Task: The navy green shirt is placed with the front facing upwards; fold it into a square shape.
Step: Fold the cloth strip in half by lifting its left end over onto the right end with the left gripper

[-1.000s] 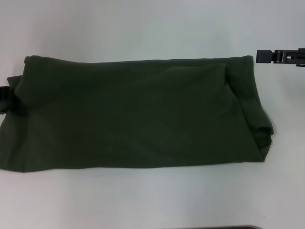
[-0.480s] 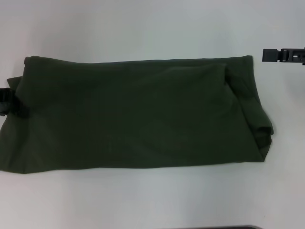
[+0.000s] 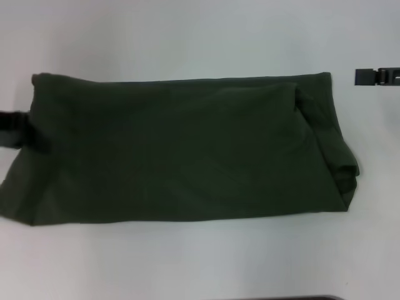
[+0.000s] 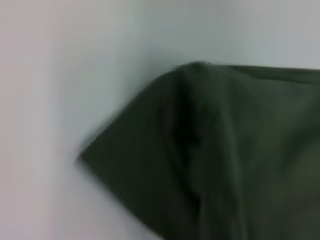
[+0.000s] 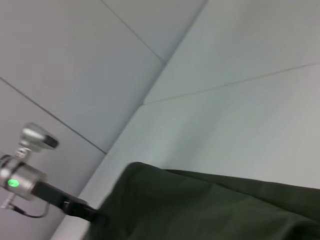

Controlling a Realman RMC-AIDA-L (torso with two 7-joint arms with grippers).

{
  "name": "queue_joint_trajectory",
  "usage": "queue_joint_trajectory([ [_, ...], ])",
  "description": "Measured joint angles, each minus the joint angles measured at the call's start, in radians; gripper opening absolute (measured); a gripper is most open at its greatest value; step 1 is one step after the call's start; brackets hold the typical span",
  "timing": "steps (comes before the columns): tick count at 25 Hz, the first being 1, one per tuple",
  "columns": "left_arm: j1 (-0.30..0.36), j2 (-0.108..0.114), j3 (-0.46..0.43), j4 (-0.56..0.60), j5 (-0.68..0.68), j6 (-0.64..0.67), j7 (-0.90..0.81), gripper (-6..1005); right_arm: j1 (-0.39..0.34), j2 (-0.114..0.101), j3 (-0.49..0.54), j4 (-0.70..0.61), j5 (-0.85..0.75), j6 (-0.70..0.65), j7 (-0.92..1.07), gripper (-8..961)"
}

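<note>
The navy green shirt [image 3: 181,150] lies folded lengthwise — left gripper [image 3: 14,128] at its left edge, right gripper [image 3: 375,77] apart beyond its far right corner; finger states indiscernible.

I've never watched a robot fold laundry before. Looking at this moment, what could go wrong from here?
The dark olive-green cotton shirt is a long band, not yet a square. Its right end is bunched and rumpled, so the next fold may trap creases. The left gripper sits at the shirt's left edge; it might drag the cloth askew. The right gripper hangs clear of the shirt, off to its right, leaving that end unsecured.
</note>
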Motion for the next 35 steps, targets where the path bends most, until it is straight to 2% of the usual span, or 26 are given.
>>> queue_joint_trajectory([
  [3,-0.021,0.013,-0.080,-0.001,-0.089,0.125,0.045,73,0.000,-0.007,0.000,0.000,-0.004,0.002,0.005,617],
  [5,-0.040,0.013,-0.115,-0.002,-0.178,0.217,0.059,73,0.000,-0.006,-0.006,-0.001,-0.004,0.003,0.003,617],
  [7,-0.052,0.001,-0.121,-0.009,-0.271,0.277,0.063,72,0.001,-0.004,-0.015,-0.001,-0.004,0.004,0.002,617],
  [9,-0.070,-0.023,-0.110,-0.033,-0.371,0.307,0.058,72,0.005,-0.003,-0.024,-0.001,-0.004,0.005,0.002,617],
  [11,-0.093,-0.059,-0.096,-0.068,-0.446,0.306,0.053,72,0.008,-0.002,-0.030,-0.001,-0.004,0.005,0.003,617],
  [15,-0.137,-0.131,-0.074,-0.123,-0.494,0.237,0.079,72,0.009,0.001,-0.033,0.000,-0.004,0.006,0.001,617],
  [20,-0.191,-0.186,-0.065,-0.235,-0.521,0.110,0.156,72,0.006,0.004,-0.033,0.006,-0.005,0.014,-0.004,617],
  [24,-0.203,-0.230,-0.056,-0.273,-0.540,0.009,0.190,72,0.004,0.005,-0.033,0.009,-0.005,0.016,-0.004,618],
  [27,-0.206,-0.246,-0.042,-0.332,-0.547,-0.082,0.212,71,0.003,0.006,-0.033,0.010,-0.004,0.016,-0.004,618],
  [32,-0.233,-0.251,-0.034,-0.496,-0.568,-0.232,0.288,71,0.005,0.014,-0.033,0.010,-0.004,0.034,-0.004,618],
  [35,-0.253,-0.253,-0.039,-0.558,-0.570,-0.272,0.316,72,0.007,0.015,-0.034,0.010,-0.004,0.041,-0.005,618],
])
